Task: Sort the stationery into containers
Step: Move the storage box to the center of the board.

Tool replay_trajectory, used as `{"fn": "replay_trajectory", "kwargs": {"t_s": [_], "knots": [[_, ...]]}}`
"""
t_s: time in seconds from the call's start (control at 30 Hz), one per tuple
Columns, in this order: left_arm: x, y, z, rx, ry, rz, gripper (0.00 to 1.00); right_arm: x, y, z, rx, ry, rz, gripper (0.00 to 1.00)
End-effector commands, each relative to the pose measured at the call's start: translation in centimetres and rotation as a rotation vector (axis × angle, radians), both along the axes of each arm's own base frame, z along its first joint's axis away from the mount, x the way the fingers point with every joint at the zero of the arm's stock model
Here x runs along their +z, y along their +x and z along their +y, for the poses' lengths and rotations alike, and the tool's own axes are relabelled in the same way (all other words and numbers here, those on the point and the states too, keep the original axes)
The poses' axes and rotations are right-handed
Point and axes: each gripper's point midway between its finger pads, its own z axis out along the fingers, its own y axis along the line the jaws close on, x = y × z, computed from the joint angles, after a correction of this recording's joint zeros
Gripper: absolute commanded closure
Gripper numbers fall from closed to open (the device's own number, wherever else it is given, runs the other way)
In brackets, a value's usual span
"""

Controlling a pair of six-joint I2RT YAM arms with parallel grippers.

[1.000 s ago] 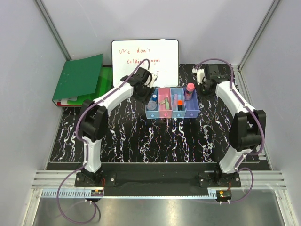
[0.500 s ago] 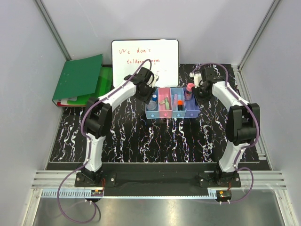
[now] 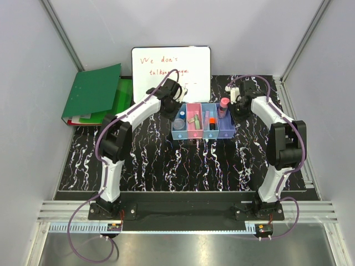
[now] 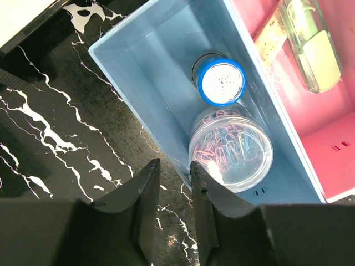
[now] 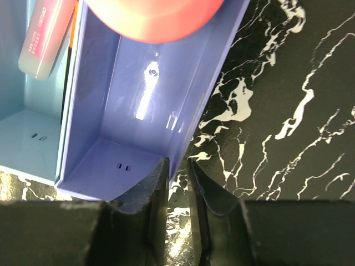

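The containers (image 3: 203,134), four joined bins coloured light blue, pink, light blue and purple-blue, stand mid-table. The left bin (image 4: 145,55) holds a blue-capped bottle (image 4: 222,81) and a clear round piece (image 4: 231,148). The pink bin (image 4: 338,133) holds a pale green stick (image 4: 310,44). A pink stick (image 5: 45,34) lies in the third bin. A pink-capped item (image 5: 155,16) stands in the purple-blue bin (image 5: 138,100). My left gripper (image 4: 175,176) has narrow jaws around the left end wall. My right gripper (image 5: 177,169) is closing around the right end wall.
A whiteboard with red writing (image 3: 171,71) leans behind the bins. A big green folder (image 3: 94,91) lies at the back left. The black marbled table (image 3: 183,166) spreads in front of the bins. Grey walls close in both sides.
My right arm came down to the purple-blue bin's right wall. My left arm shifted slightly at the left wall.
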Motion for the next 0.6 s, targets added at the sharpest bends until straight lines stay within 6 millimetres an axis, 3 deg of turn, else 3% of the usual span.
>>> {"fn": "replay_trajectory", "kwargs": {"t_s": [0.0,0.57], "knots": [[1.2,0.7,-1.3,-0.020,-0.047,-0.026,0.70,0.0,0.4,0.7,0.017,0.042,-0.019,0.76],[0.5,0.5,-2.3,-0.042,-0.058,-0.007,0.98,-0.1,0.1,0.9,0.023,0.057,-0.012,0.85]]}}
